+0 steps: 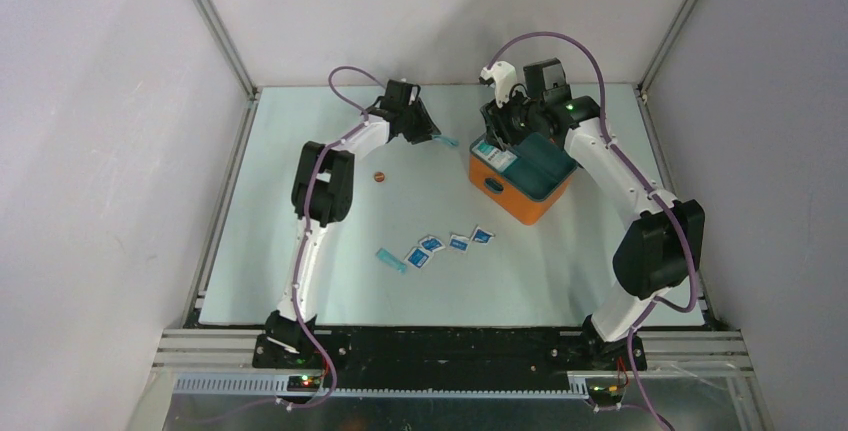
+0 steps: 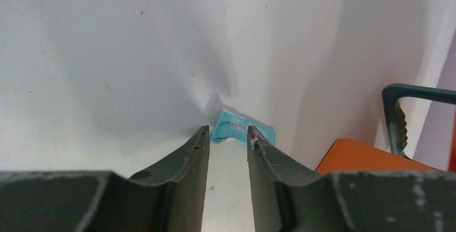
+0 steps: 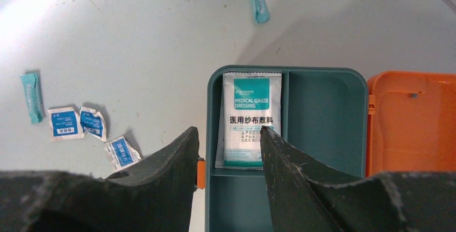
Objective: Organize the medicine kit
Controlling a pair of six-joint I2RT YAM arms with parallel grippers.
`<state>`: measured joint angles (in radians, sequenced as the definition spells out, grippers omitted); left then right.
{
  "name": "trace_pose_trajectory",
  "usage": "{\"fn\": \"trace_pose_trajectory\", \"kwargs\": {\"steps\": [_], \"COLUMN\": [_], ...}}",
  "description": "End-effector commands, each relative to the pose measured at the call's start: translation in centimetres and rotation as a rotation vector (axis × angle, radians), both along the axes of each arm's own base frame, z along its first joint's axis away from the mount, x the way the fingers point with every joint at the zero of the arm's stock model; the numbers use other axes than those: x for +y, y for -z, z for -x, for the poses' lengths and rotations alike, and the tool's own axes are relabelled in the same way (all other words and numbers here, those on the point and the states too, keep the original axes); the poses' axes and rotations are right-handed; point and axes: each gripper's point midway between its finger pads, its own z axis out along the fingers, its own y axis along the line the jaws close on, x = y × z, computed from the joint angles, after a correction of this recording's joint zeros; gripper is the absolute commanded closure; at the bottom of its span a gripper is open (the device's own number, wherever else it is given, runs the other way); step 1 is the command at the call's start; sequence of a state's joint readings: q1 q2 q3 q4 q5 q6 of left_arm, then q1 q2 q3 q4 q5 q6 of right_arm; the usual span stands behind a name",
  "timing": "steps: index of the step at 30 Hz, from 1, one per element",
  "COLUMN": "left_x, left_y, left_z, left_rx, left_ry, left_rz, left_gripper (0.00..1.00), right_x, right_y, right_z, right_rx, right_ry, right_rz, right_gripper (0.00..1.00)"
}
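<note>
The orange medicine kit (image 1: 497, 191) stands open at the back right, its dark teal tray (image 1: 545, 163) showing. In the right wrist view the tray (image 3: 325, 113) holds a white gauze dressing packet (image 3: 251, 114) in its left compartment, and the orange lid (image 3: 411, 121) lies open to the right. My right gripper (image 3: 228, 131) hovers open and empty over the tray's left rim. My left gripper (image 2: 228, 132) is open low over the table, with a teal packet (image 2: 243, 127) just beyond its fingertips and not held. From above the left gripper (image 1: 428, 132) is left of the kit.
Several blue-white sachets (image 1: 450, 245) and a teal stick packet (image 1: 390, 259) lie mid-table; they also show in the right wrist view (image 3: 64, 122). A small red object (image 1: 379, 177) lies left of the kit. White walls enclose the back and sides.
</note>
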<state>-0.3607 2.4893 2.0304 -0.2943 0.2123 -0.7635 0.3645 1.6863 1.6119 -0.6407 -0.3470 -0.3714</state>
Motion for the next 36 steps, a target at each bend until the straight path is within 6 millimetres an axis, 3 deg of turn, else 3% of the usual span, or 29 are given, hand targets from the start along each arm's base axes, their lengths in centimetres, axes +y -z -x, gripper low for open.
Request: {"fn": "trace_pose_trajectory", "kwargs": {"steps": [1, 13, 21, 29, 32, 33, 36], "left_x": [-1.0, -1.5, -1.3, 2.0, 3.0, 2.8, 2.1], "left_y": [-0.9, -0.5, -0.2, -1.4, -2.9, -4.2, -6.6], "left_z": [-0.9, 0.7, 5.2, 9.3, 9.0, 8.4, 5.8], "left_rx": [-0.028, 0.006, 0.087, 0.098, 0.042, 0.0, -0.136], "left_ry": [-0.006, 0.053, 0.173, 0.227, 0.247, 0.26, 0.294], "left_rz": [0.031, 0.059, 0.102, 0.069, 0.066, 0.07, 0.037], "left_gripper": [0.66, 0.99, 1.0, 1.0, 1.0, 0.97, 0.52], "right_x": [-0.4, -0.4, 0.2, 1.4, 1.9, 2.0, 2.2], "right_y": [-1.2, -0.9, -0.6, -0.5, -0.5, -0.2, 0.0], "right_z": [-0.1, -0.2, -0.2, -0.6, -0.9, -1.0, -1.2], "right_rx": [-0.038, -0.038, -0.038, -0.037, -0.036, -0.032, -0.029], "right_ry": [0.007, 0.006, -0.012, -0.043, -0.054, -0.054, -0.058], "right_rz": [0.007, 0.024, 0.021, 0.007, -0.002, -0.002, -0.006], "right_gripper": [0.49, 0.49, 0.49, 0.49, 0.49, 0.49, 0.49]}}
